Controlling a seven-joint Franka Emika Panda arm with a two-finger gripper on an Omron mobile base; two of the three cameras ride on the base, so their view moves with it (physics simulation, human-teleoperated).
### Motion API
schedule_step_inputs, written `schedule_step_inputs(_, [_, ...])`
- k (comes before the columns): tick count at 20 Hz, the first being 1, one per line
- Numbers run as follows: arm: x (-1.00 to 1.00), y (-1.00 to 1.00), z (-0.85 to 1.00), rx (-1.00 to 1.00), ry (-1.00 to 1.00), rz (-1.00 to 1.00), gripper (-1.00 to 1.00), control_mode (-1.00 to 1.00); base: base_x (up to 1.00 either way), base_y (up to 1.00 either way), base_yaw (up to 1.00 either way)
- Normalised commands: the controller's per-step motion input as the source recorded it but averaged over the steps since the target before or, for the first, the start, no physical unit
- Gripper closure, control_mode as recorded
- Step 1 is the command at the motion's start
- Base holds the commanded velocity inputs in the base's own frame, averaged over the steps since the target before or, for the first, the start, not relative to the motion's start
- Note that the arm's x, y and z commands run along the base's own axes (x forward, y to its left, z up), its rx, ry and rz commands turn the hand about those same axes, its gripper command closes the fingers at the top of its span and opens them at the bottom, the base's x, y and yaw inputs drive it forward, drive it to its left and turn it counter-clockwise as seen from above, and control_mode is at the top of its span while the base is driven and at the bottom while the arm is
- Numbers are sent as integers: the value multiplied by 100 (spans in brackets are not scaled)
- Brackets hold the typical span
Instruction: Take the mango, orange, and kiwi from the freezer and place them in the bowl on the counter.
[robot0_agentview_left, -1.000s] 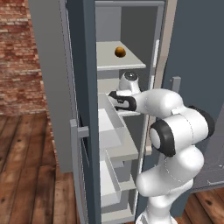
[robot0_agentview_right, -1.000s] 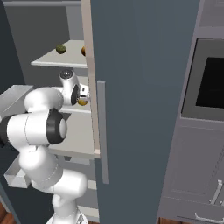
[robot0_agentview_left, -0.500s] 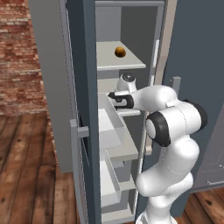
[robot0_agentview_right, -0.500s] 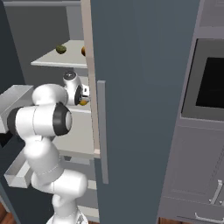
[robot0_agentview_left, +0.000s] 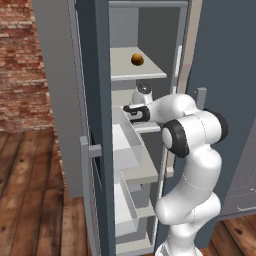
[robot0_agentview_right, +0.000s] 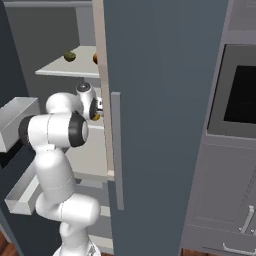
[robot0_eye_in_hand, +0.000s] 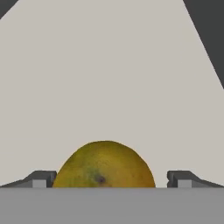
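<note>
The gripper (robot0_eye_in_hand: 108, 179) stands wide open inside the freezer (robot0_agentview_left: 95, 75), and the mango (robot0_eye_in_hand: 104, 165) lies between its two fingertips (robot0_eye_in_hand: 40, 178) on the pale grey shelf (robot0_eye_in_hand: 109, 78); there is a clear gap only on the right, and the left fingertip is right up against the fruit. In the left base view the orange (robot0_agentview_left: 137, 59) rests on the shelf above the hand. In the right base view a small dark greenish fruit (robot0_agentview_right: 69, 56) lies on this same upper shelf, apart from the orange. Below, two white drawers (robot0_agentview_left: 125, 145) are pulled out.
</note>
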Motion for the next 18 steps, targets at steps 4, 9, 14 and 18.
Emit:
schedule_step_inputs(4, [0,0,-44,0,1,0,-100,-100,0,0,0])
schedule_step_inputs(9, [0,0,-33,0,2,0,100,-100,0,0,0])
schedule_step_inputs(14, [0,0,0,0,0,0,100,-100,0,0,0])
schedule_step_inputs(18, [-25,0,0,0,0,0,100,-100,0,0,0])
